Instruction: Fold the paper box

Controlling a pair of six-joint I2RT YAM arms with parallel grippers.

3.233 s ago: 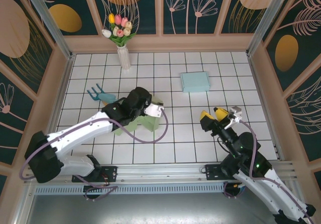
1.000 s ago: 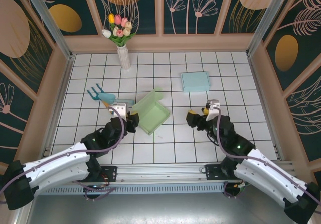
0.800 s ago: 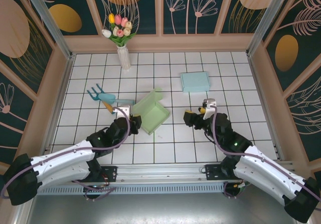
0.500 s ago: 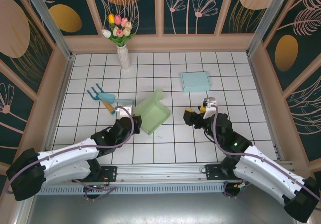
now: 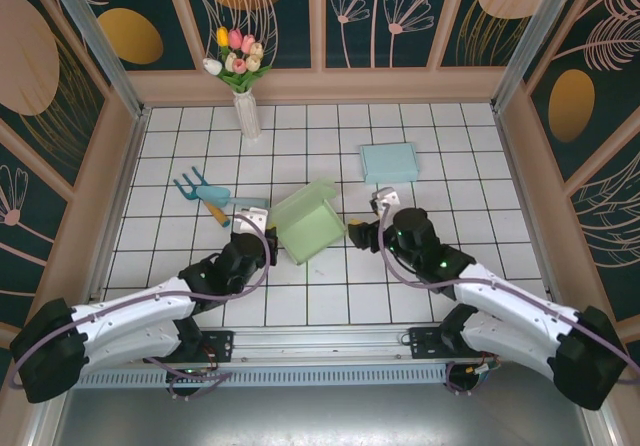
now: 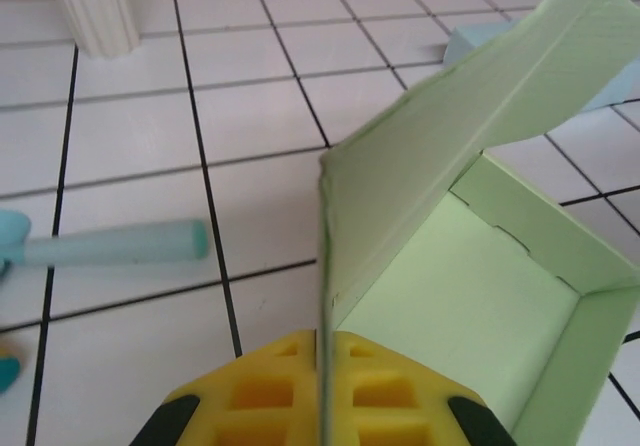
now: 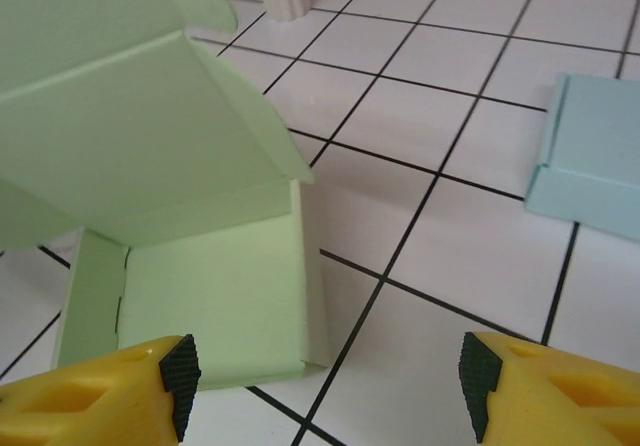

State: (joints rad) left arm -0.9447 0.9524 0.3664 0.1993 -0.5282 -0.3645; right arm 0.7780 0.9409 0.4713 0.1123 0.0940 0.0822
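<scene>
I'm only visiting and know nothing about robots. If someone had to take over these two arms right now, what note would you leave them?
Left fingers: shut, pinching a thin upright edge of the green box.
Right fingers: open, low beside the box's right corner, holding nothing.
Green box: mid-table, tray walls standing, lid raised and slanting over the tray.
Blue box: lying farther back, apart from it.
Done: tray shaped.
Left: probably bring the lid down and tuck it shut.
</scene>
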